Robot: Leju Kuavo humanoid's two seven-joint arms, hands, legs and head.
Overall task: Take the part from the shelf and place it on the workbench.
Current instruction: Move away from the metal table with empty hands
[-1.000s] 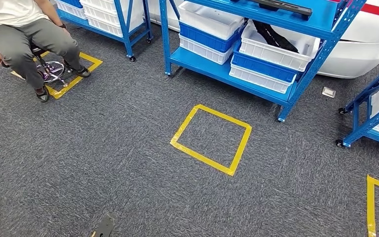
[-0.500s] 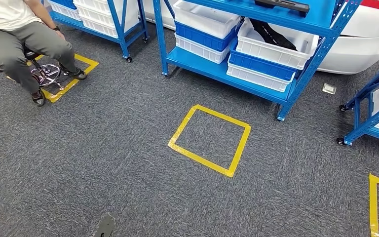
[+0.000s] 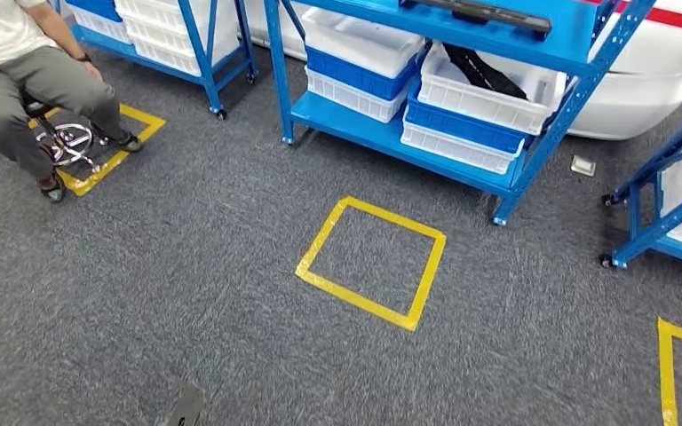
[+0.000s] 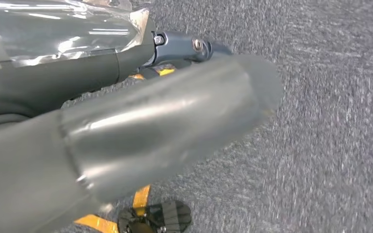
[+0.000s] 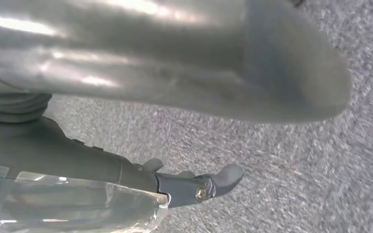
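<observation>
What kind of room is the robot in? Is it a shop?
More likely a workshop or storeroom than a shop. Blue metal shelving holds white and blue plastic bins, and yellow tape squares mark spots on the grey carpet.

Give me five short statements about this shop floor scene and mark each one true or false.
1. A long black part lies on the blue shelf's top level. True.
2. The yellow tape square has a bin standing inside it. False: bare carpet inside.
3. White and blue bins are stacked on the lower shelf. True.
4. A person sits at the left. True.
5. The left hand holds the part. False: it holds nothing.
</observation>
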